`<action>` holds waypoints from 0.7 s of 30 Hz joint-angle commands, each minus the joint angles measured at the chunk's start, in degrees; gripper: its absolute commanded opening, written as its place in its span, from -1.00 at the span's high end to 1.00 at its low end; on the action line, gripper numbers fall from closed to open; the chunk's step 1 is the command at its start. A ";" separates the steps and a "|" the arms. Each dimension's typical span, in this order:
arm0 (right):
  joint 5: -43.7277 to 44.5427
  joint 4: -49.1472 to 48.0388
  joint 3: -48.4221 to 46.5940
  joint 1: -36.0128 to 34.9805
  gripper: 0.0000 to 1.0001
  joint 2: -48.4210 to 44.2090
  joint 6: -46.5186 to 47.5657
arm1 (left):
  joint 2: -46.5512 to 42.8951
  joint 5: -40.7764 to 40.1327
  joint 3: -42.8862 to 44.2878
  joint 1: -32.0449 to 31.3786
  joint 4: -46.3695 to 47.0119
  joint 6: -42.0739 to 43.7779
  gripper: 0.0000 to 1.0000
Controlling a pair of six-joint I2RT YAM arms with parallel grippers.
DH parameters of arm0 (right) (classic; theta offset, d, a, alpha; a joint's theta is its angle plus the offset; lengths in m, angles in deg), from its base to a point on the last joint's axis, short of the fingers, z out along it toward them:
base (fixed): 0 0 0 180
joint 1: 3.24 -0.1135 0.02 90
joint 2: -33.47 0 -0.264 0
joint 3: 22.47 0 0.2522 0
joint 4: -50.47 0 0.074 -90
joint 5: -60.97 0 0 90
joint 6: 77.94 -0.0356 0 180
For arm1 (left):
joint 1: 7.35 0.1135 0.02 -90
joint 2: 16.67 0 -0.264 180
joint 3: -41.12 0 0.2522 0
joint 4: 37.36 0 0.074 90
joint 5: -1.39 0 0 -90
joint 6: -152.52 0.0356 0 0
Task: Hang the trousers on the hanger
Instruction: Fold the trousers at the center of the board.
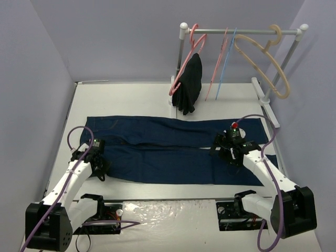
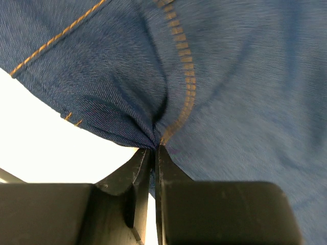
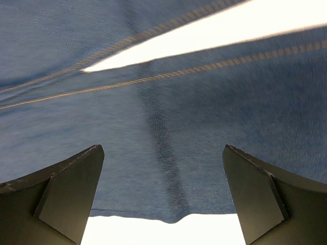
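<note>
left gripper (image 2: 153, 151) is pinched on a small bunched fold at the near edge of the jeans (image 1: 173, 149). thin bite, so denim could slip out on a lift. right gripper (image 3: 162, 149) is spread wide over the right end, holding nothing; a one-sided lift would drag and twist the cloth. jeans lie flat across the table (image 1: 136, 94). light-blue hanger (image 1: 227, 63) hangs on the far rail (image 1: 247, 30), close in, between a pink hanger (image 1: 216, 68) and the beige hanger (image 1: 284, 86). a reach there might snag its neighbours.
</note>
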State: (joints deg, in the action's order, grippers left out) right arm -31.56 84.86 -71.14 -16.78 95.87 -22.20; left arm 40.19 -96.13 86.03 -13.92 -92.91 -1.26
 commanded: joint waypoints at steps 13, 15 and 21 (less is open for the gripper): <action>3.54 -16.36 4.78 -0.15 -0.92 15.15 -11.05 | 3.39 -2.24 17.05 2.26 -2.75 15.33 1.00; 4.47 -17.05 1.04 -0.17 -0.92 18.21 -9.42 | 3.54 -1.65 17.07 4.03 -2.72 17.15 1.00; 8.05 -15.71 -8.46 -0.17 -0.92 24.21 -5.77 | 5.44 0.72 16.12 8.82 -1.29 19.83 1.00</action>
State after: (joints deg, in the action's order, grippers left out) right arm -26.45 70.39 -75.06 -16.80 115.26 -29.77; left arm 44.12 -95.82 100.16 -8.60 -95.15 14.67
